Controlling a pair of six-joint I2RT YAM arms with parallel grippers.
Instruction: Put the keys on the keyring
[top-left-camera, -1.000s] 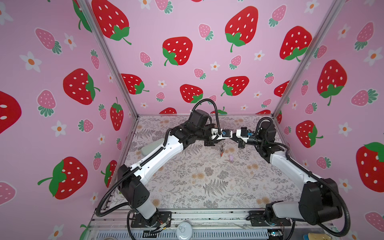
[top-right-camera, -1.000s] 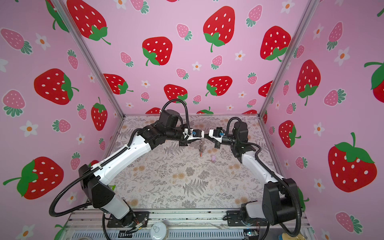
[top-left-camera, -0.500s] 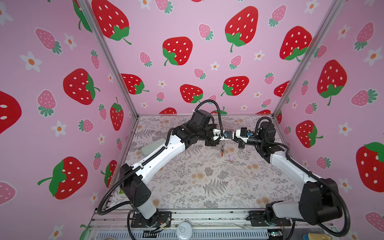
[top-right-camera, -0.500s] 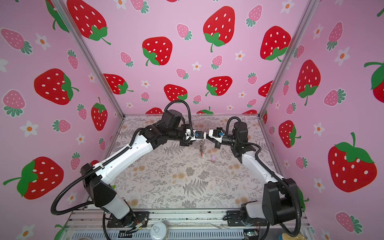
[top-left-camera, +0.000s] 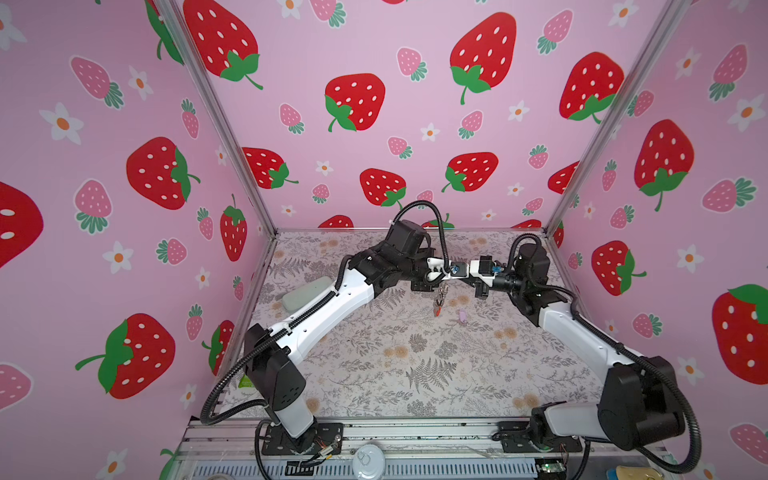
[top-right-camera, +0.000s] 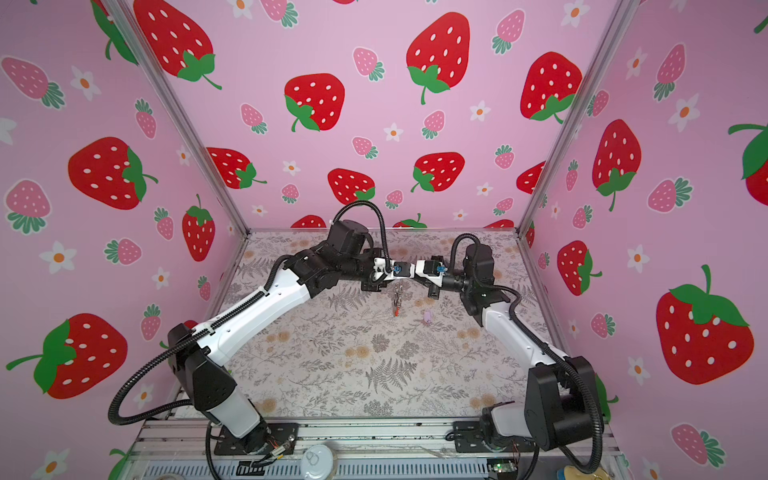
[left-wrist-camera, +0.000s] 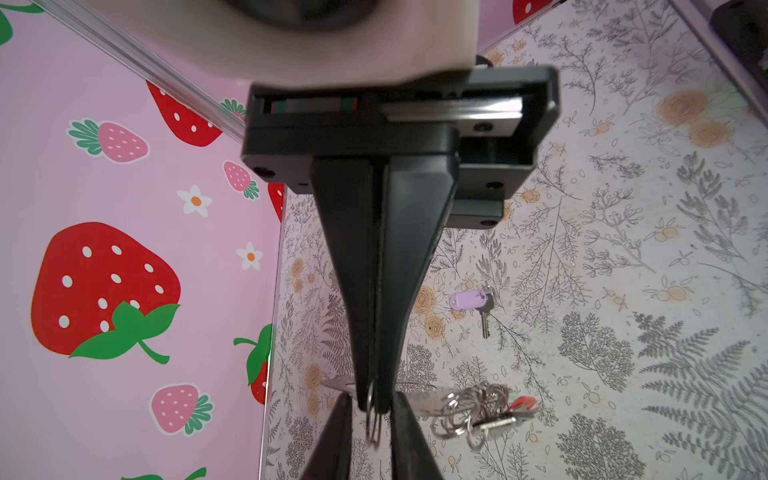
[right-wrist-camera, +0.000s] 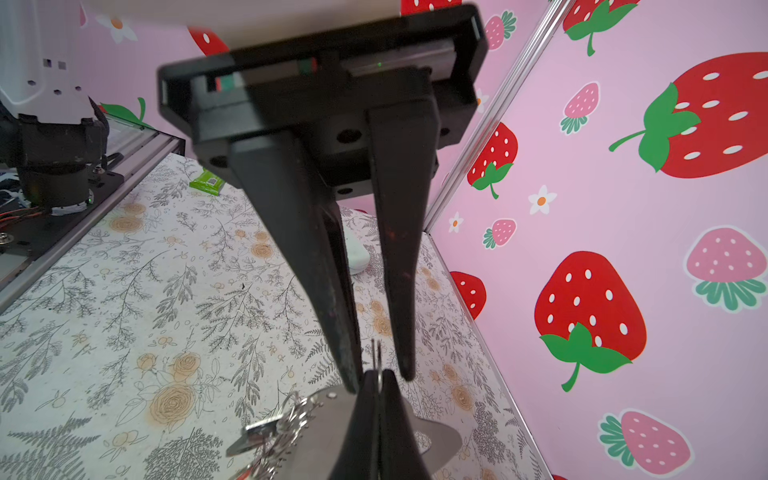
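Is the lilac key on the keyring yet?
Off: the lilac key lies alone on the table, apart from the hanging bunch.

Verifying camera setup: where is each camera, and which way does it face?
Both top views: high at the front, facing down and inward; both arms show, left gripper meeting right gripper.
Left wrist: behind its own fingers, facing the lilac key.
Right wrist: behind its own fingers, facing the pale case.
Shared: both wrist views show the keyring and hanging keys.
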